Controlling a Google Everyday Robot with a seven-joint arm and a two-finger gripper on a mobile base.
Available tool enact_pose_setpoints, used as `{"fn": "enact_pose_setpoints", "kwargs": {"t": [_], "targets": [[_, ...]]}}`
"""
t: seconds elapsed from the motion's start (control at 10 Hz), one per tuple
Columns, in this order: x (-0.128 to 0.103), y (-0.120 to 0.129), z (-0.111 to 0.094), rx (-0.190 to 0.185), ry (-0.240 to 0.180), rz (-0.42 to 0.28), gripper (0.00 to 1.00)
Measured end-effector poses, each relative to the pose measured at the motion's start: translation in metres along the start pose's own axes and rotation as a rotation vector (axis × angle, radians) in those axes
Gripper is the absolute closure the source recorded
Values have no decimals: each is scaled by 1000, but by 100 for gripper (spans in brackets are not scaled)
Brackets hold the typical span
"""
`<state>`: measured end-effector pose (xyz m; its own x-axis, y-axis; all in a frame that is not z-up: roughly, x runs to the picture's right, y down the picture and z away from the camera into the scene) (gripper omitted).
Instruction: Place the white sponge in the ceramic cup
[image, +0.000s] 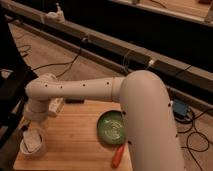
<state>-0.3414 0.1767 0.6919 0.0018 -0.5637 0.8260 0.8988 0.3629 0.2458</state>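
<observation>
White and smooth, the robot arm (100, 90) bent down at the near left corner of the wooden board (75, 137), and the gripper (32, 136) hung straight over the ceramic cup (33, 146), reaching into its wide rim. If the pincer was apart or together, I cannot tell. Inside the cup a pale shape was seen, perhaps the white sponge, but it could not be told apart from the gripper. The cup was short and round, standing near the board's left edge. To the right of the cup lay the green round plate (112, 127), glossy. Beyond the plate, near the board's front edge, lay a thin orange carrot-like thing (118, 157).
</observation>
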Motion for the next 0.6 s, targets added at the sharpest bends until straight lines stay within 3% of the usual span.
{"fn": "enact_pose_setpoints", "kwargs": {"t": [0.2,0.3,0.4,0.6], "targets": [[3,0,-5,4,7,0,26],[24,3,-50,69,17,47,26],[35,8,-73,123,-2,84,26],[45,19,-93,185,-45,130,26]]}}
